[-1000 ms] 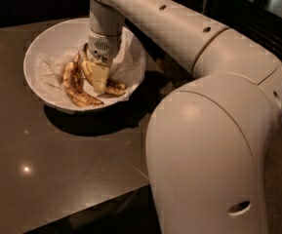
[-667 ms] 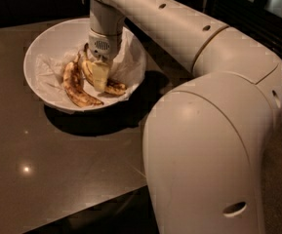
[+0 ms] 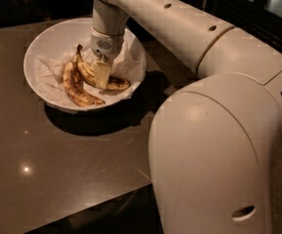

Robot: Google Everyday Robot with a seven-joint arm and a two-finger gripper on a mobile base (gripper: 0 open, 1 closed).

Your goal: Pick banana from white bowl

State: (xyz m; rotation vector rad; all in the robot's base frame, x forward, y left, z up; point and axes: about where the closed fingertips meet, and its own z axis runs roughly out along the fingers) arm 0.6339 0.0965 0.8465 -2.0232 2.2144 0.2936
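The white bowl [image 3: 43, 43] stands on the table at the upper left, lined with crumpled white paper. Two bananas lie in it side by side. The yellower banana [image 3: 116, 83] curves from its dark stem at the back to the right. Its middle is hidden under my gripper, and no sticker shows. The browner banana [image 3: 77, 89] lies to its left. My gripper [image 3: 102, 75] points straight down into the bowl and sits right on the middle of the yellower banana.
The bowl stands on a dark, glossy brown table [image 3: 57, 169] whose front edge runs across the lower left. My arm [image 3: 179, 28] reaches in from the right over the bowl's rim, and my large white body [image 3: 213, 155] fills the lower right.
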